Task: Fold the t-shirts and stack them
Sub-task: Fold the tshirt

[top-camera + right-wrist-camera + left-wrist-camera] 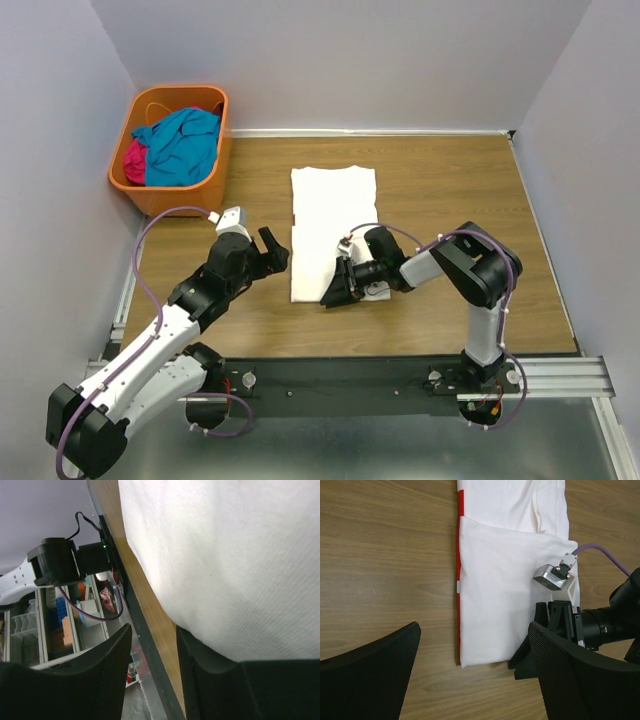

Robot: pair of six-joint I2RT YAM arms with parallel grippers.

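Top external view: white t-shirt (333,225) lies folded mid-table (450,200) between two robot arms.

The left gripper (272,250) hovers just left of the shirt with its jaws spread wide and holding nothing. The right gripper (340,290) sits at the shirt's near right corner with its jaws partly apart. Bare wood shows between its fingers, and one finger (215,665) rests against the cloth's edge. A red strip (459,555) runs along the shirt's left fold. The teal-blue t-shirt (185,145) and magenta t-shirt (135,160) sit bundled in an orange basket (128,190) at the far left corner.
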